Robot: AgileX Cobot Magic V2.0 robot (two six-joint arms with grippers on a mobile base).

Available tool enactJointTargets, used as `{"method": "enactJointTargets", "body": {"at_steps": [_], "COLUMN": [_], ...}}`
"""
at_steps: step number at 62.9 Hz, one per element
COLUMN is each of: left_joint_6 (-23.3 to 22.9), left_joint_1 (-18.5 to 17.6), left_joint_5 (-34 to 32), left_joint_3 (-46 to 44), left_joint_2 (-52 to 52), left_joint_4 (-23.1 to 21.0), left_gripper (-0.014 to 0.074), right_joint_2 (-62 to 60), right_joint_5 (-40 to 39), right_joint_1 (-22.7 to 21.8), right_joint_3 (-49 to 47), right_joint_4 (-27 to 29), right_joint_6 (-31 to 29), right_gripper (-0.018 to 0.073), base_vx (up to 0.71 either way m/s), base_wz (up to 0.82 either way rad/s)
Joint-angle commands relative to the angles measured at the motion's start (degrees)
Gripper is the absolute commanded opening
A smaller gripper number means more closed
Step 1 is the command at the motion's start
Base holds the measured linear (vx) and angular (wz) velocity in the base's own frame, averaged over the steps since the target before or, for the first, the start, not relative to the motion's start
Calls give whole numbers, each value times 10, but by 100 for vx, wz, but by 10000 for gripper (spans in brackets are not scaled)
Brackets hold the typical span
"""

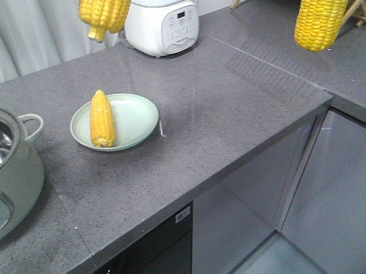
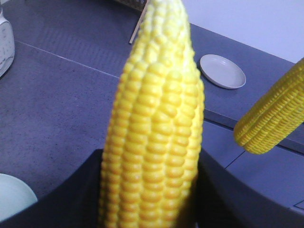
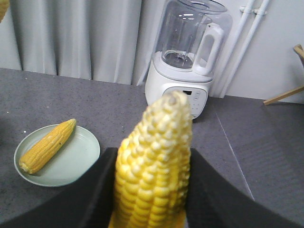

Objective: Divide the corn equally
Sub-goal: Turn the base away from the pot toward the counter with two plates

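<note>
Clamping one corn cob (image 2: pixel 152 104) each, left gripper (image 2: pixel 149 164) and right gripper (image 3: pixel 152 159) hold them above the counter (image 1: pixel 230 110).

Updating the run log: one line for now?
left gripper: cob A | right gripper: cob B | green plate: cob C | far plate: empty

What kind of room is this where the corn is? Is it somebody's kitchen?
Most likely a kitchen. There's a long gray countertop with cabinet doors below, a white blender-like appliance by the wall, and a big cooking pot near a plate holding a corn cob.
</note>
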Motion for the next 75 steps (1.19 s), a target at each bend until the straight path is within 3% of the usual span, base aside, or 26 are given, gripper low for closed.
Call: {"method": "enactJointTargets", "body": {"at_steps": [1,75], "left_joint_6": [0,0], "left_joint_1": [-2,-2], "left_joint_5": [-21,-21], "left_joint_3": [-13,-13], "left_joint_2": [-26,-26], "left_joint_4": [-20,-20], "left_gripper": [-6,-6], "right_joint_2": [-11,-11], "right_joint_5": [-37,-36], "right_joint_1": [-3,-3], "right_joint_3": [-15,-15], "right_joint_4": [15,15], "right_joint_6": [-2,-2], "right_gripper": [-6,-6], "base_vx": [-2,-4], "base_wz": [-20,-32]}}
